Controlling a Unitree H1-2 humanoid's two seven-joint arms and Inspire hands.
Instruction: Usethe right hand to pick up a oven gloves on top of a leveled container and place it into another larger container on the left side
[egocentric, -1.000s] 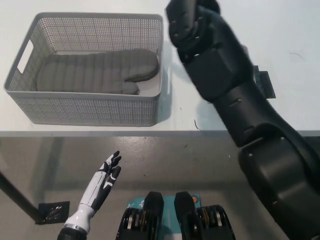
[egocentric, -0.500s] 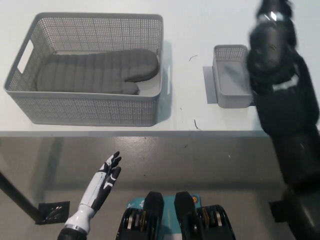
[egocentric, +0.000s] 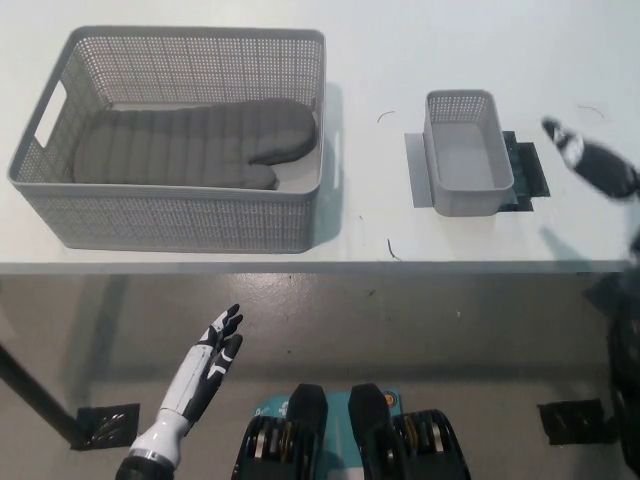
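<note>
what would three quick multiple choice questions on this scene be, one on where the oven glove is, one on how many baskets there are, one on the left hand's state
1. Where does the oven glove lie?
A. inside the large mesh basket
B. inside the small mesh basket
C. on the bare table

2. How many grey mesh baskets stand on the table?
A. one
B. two
C. three

3. What state is the white left hand in?
A. shut on the glove
B. shut on a basket rim
C. open, holding nothing

Answers:
1 A, the grey glove lies flat on the large basket's floor.
2 B, a large one at the left and a small one to its right.
3 C, its fingers are apart below the table edge, touching nothing.
</note>
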